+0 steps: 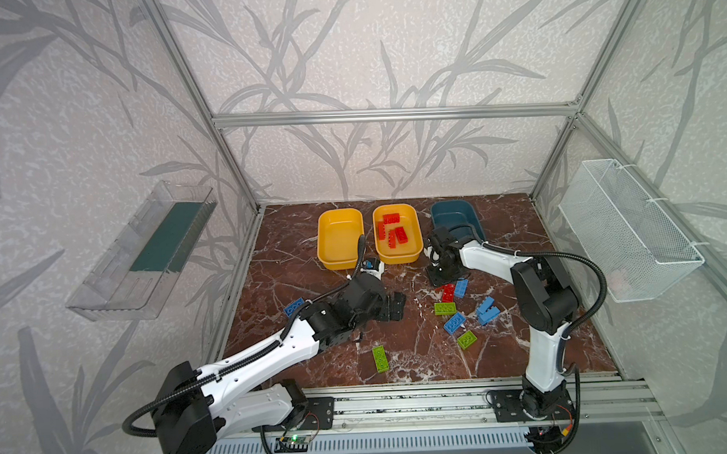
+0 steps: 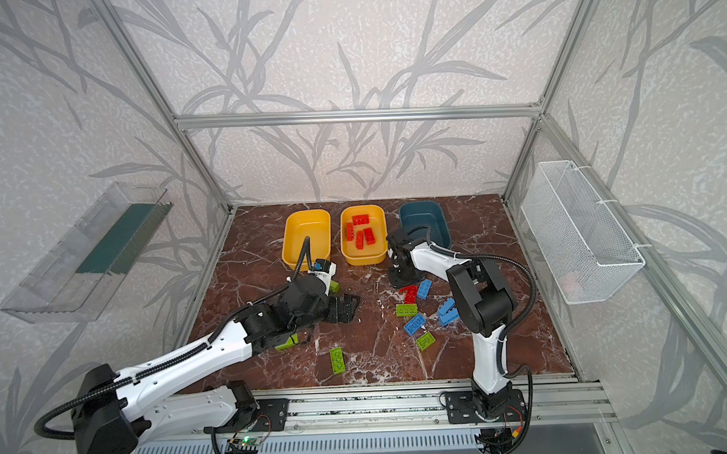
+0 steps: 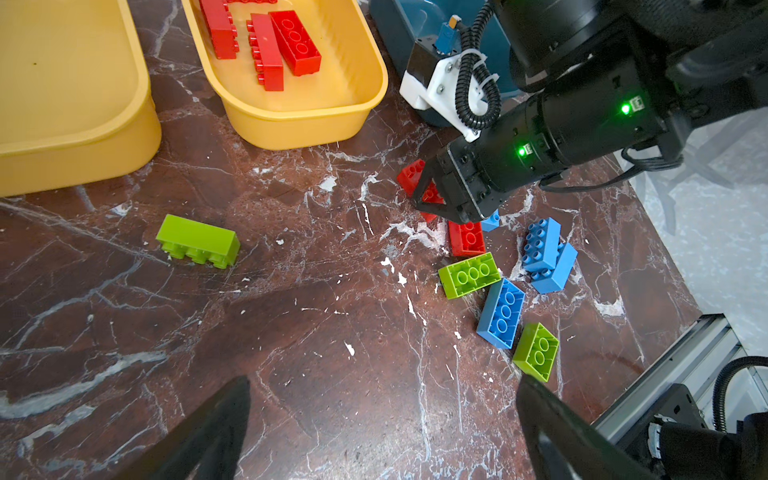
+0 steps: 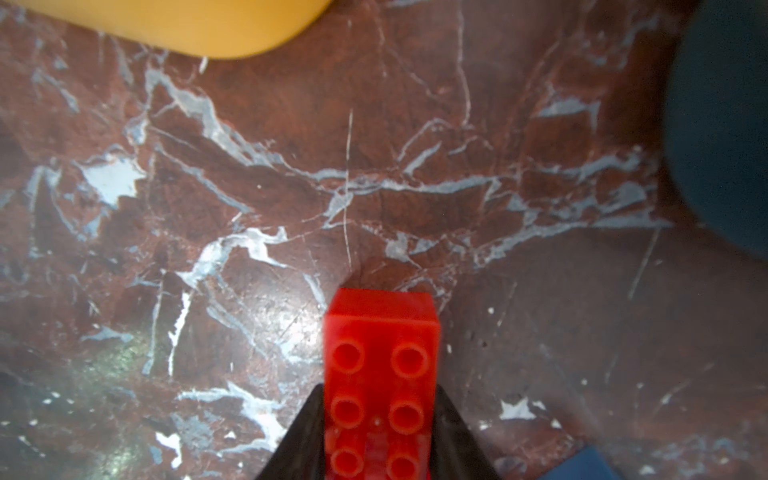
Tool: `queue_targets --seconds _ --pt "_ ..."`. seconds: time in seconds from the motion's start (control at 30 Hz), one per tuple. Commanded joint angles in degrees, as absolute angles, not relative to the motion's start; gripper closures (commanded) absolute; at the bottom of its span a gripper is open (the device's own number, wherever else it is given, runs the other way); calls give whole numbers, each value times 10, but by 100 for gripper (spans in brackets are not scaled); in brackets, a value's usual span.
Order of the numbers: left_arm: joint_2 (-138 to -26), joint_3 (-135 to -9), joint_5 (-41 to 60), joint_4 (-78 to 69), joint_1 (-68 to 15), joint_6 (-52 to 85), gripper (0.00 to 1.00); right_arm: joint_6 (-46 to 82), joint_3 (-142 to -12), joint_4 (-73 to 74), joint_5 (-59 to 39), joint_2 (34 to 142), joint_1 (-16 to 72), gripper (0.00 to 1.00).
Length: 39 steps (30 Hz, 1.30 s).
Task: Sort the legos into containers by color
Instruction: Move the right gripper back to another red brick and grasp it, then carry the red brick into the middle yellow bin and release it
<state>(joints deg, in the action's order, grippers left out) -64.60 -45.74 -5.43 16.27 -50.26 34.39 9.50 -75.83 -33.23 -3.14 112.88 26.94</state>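
Right now, the right wrist view tells the most: a red brick (image 4: 380,332) sits bumps-up between the two black fingers (image 4: 451,436) of the right gripper (image 4: 379,390), and each finger presses on one long side of it, so the jaws are closed on the brick. One end of the brick sticks out past them, toward a yellow tub (image 4: 187,29) and a dark blue tub (image 4: 723,124), and the brown table (image 4: 415,166) lies under it. I cannot tell from this view if the brick is lifted. The left wrist view shows the same gripper from the side, low over the table, with red showing on both sides of its tip; I cannot tell if that is one brick or two. This view also shows the left gripper (image 3: 382,380) with its jaws spread wide and nothing between them. Near the right gripper lie loose blue bricks (image 3: 503,313) and green bricks (image 3: 469,274), and one more green brick (image 3: 197,241) lies alone on its side by an empty yellow tub (image 3: 62,104). Some red bricks (image 3: 295,41) lie in the yellow tub next to it. Both top views show all three tubs in a row at the back of the table, but there the right gripper hides its own jaws. A blue brick (image 1: 294,307) beside the left arm (image 1: 254,360) shows plainly in a top view and in no wrist view.
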Motion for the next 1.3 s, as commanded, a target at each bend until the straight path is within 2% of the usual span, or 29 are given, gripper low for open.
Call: queue_targets --seconds 0.0,0.2,0.47,0.63,0.9,1.17,1.27 --pt "-620 -444 -72 170 -505 335 1 119 -773 -354 -41 1138 273 67" --pt "-588 -432 -88 182 -505 332 1 140 -798 -382 -40 1112 281 72" --pt "-552 -409 -123 197 -505 336 1 151 -867 -438 -15 1053 301 73" --pt "-553 -402 -136 197 -504 324 1 147 -921 -427 -21 1064 312 73" --pt "-575 -405 -140 189 -482 301 1 141 -1058 -416 1 1176 315 72" --pt "-616 -408 -93 165 -429 298 1 141 -1310 -499 10 1367 315 71" --pt "-629 -409 -77 157 -412 301 1 142 -1436 -553 6 1448 316 65"
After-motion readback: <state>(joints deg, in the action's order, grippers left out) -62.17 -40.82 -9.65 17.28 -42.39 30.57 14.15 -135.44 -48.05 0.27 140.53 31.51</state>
